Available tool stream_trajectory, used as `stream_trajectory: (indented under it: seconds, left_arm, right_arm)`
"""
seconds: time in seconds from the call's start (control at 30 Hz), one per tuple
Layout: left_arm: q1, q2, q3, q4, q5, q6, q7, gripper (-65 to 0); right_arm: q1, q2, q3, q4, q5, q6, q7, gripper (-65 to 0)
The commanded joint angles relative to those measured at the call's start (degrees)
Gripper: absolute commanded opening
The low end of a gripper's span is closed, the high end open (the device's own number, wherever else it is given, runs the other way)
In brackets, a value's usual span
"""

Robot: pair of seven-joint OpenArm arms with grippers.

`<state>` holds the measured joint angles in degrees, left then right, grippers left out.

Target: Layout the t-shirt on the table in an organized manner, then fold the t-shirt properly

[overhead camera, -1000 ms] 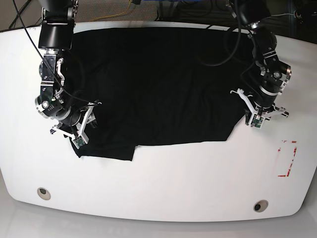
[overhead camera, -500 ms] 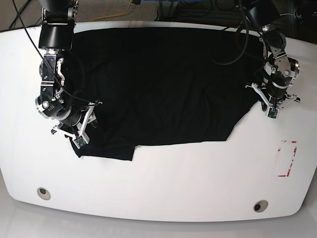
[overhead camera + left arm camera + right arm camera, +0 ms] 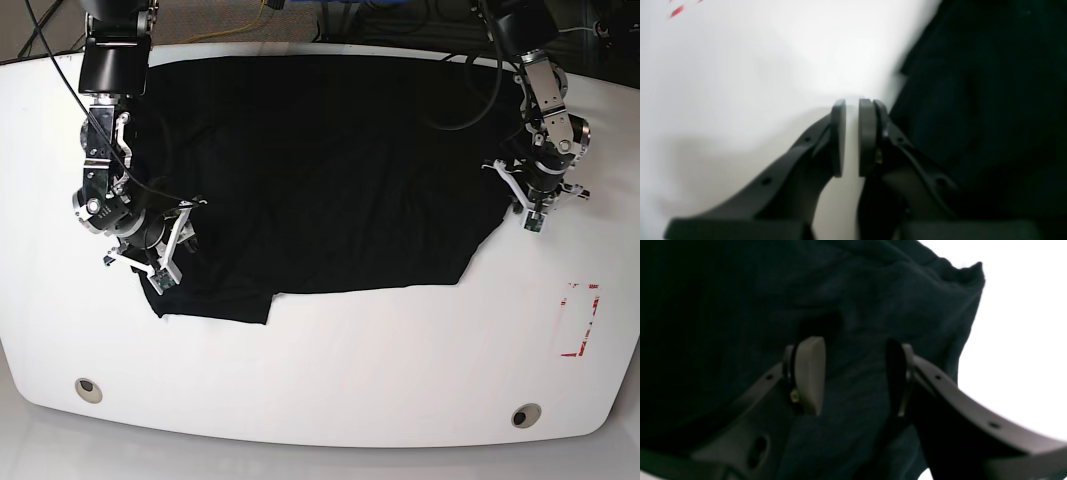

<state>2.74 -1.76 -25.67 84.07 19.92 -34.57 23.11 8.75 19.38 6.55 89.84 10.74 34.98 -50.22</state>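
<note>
Lying spread, black t-shirt [image 3: 330,170] (rumpled); left gripper [image 3: 852,136] closed empty, right gripper [image 3: 853,376] agape.

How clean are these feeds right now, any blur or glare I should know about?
Left wrist view: soft and smeared, bright glare on the glossy white table, black cloth t-shirt a dark blur. Right wrist view: shirt underexposed, table blown out white. Base view: sharp, with slight wide-angle bowing at the table edges.
</note>
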Motion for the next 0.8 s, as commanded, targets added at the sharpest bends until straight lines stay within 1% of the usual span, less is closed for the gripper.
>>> stream_trajectory:
  seconds: [0.0, 0.23, 0.4, 0.63, 0.77]
  left_arm:
    - [0.82, 0.57, 3.03, 2.92, -1.07, -0.38, -1.27, -59.9]
    - [3.72, 2.42, 10.68, 8.45, -1.07, -0.47, -1.36, -59.9]
    - [5.48, 3.3, 14.2, 11.8, -1.07, -0.47, -1.44, -59.9]
    - [8.55, 3.12, 21.14, 15.75, -0.98, -0.47, -1.53, -59.9]
    - [9.26, 3.12, 22.9, 16.1, -0.89, -0.47, -1.53, -59.9]
  right_arm:
    - [0.7, 0.8, 0.44, 2.07, 0.82, -0.04, 0.94, -37.5]
    - [0.43, 0.8, 0.44, 2.16, 0.82, -0.04, 0.94, -37.5]
    - [0.43, 0.8, 0.44, 2.16, 0.82, -0.04, 0.94, -37.5]
    - [0.52, 0.8, 0.44, 2.16, 0.82, -0.04, 0.94, -37.5]
    - [0.52, 0.8, 0.44, 2.16, 0.82, -0.04, 0.94, -37.5]
